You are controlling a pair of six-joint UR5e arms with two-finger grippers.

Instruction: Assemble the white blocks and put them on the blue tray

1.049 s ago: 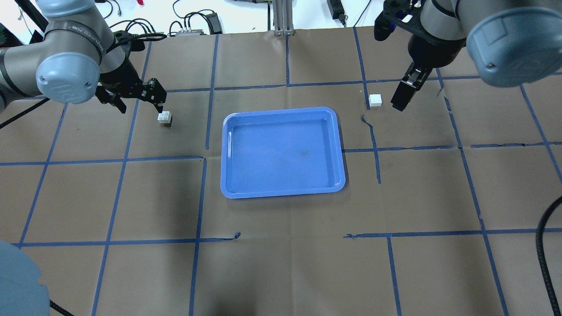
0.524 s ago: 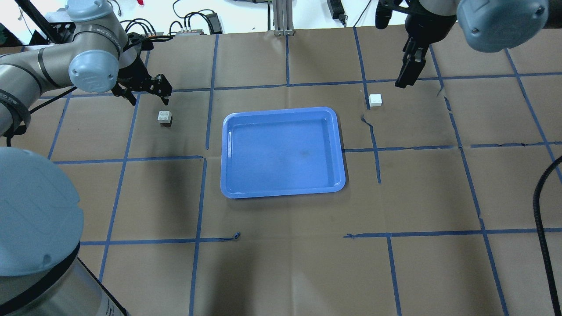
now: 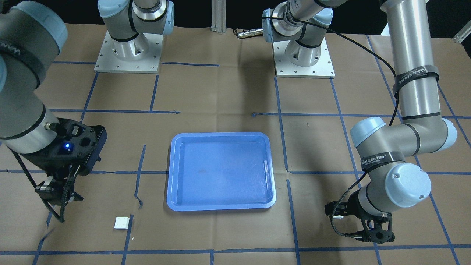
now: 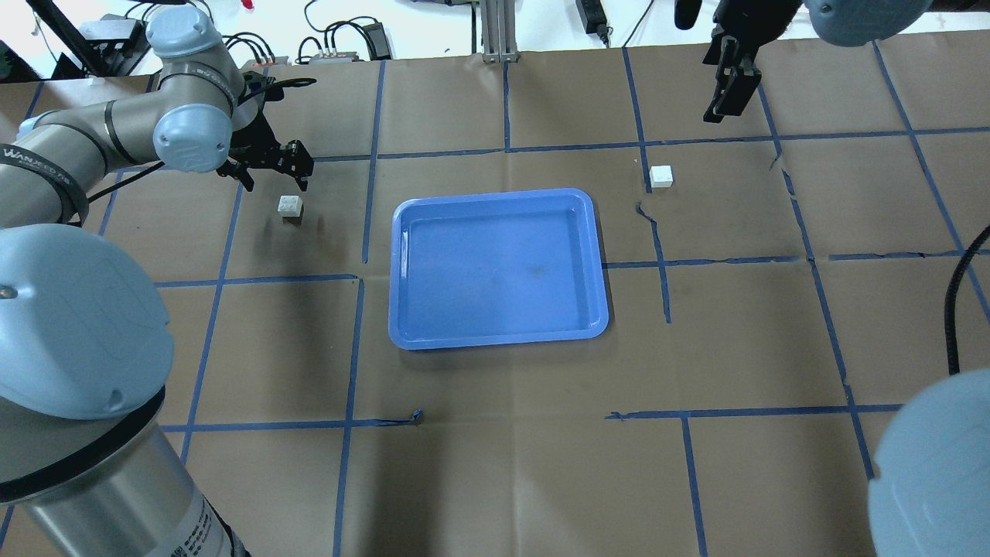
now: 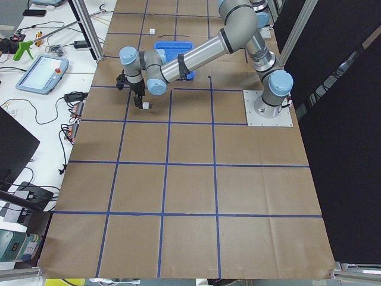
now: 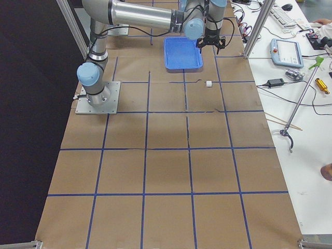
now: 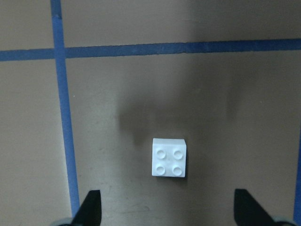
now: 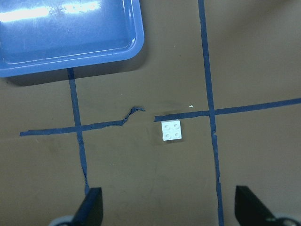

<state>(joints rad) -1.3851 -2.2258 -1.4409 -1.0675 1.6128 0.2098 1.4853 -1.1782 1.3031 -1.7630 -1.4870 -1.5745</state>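
While hanging above the table point(image 4: 495, 480), the left gripper point(image 4: 276, 182) and right gripper point(image 8: 170, 207) both have jaws spread open, empty. Toward the edge opposite the robot, the left white block point(image 4: 290, 205) and right white block point(image 4: 660, 175) lie unjoined, either side of the central blue tray point(image 4: 495, 341).

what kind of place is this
Most likely a robotics research lab, not a factory floor. The left arm and right arm are bolted to a paper-covered table marked with a blue tape grid; a teach pendant and cables lie on the side bench.
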